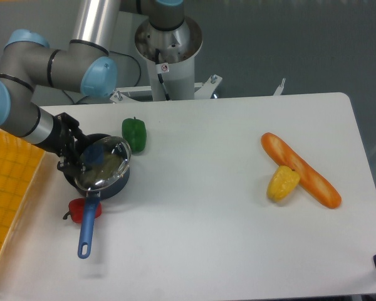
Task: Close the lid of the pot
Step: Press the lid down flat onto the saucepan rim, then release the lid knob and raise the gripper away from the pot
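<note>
Nearest the camera, on the white worktop [194, 238], lies the long blue handle of the pot [100, 184], pointing toward the lower left; it crosses a red pepper [76, 211] that sits just beside the pot's near wall. To the right, well apart from the pot, a yellow pepper [282, 182] touches a long orange bread loaf [301, 169]. At the left edge, a yellow tray [9, 188] borders the worktop.

Farther back, the pot stands at the left of the worktop, and the lid [103, 164] sits over its mouth, slightly askew, its far right rim appearing raised above the pot's edge. Whether it is fully seated cannot be told. The end effector [75, 155] is at the lid's left side, close to the small blue knob [91, 152]; whether its jaws grip the knob or stand apart from it cannot be told from this view.

Judged from its look, the lid is rigid glass with a metal rim: moderately heavy for its size, smooth, and breakable if dropped. The knob is the sensible place to take hold, since the glass face offers no purchase. Just behind the pot rests a green pepper [135, 134], and beyond it rises the arm's base [168, 53].
</note>
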Tool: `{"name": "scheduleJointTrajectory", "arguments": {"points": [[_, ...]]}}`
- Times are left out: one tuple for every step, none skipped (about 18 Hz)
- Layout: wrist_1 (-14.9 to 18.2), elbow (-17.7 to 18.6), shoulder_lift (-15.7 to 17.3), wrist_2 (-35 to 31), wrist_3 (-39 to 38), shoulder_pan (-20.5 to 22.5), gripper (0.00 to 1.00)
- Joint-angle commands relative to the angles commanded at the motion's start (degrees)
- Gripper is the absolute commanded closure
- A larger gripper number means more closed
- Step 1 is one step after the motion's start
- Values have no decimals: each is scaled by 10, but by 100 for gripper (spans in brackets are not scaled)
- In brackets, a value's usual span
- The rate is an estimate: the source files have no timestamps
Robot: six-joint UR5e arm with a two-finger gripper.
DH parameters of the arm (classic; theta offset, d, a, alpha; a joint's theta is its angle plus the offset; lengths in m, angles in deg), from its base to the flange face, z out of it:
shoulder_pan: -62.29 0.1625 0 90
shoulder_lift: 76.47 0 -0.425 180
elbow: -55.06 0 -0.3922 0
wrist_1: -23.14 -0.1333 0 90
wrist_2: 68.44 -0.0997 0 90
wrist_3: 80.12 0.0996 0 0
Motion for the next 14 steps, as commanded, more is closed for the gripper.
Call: {"name": "scheduleJointTrajectory", "arguments": {"points": [[0, -3, 4, 12, -1, 4, 0], [0, -10, 6, 25, -1, 8, 0], [0, -19, 7, 35, -1, 17, 0], [1, -24, 11, 44, 0, 28, 0], [0, -25, 16, 47, 2, 33, 0], [0, -31, 19, 48, 3, 37, 0], [0, -37, 21, 50, 4, 47, 0], [0, -40, 25, 54, 4, 59, 0], [-1, -41, 33, 62, 6, 67, 0], [-5, -42, 37, 70, 6, 82, 0], [-13, -42, 38, 73, 11, 97, 0], [-17, -42, 39, 73, 23, 108, 0], [-17, -41, 42, 73, 37, 120, 0], [-16, -40, 46, 75, 49, 133, 0]]}}
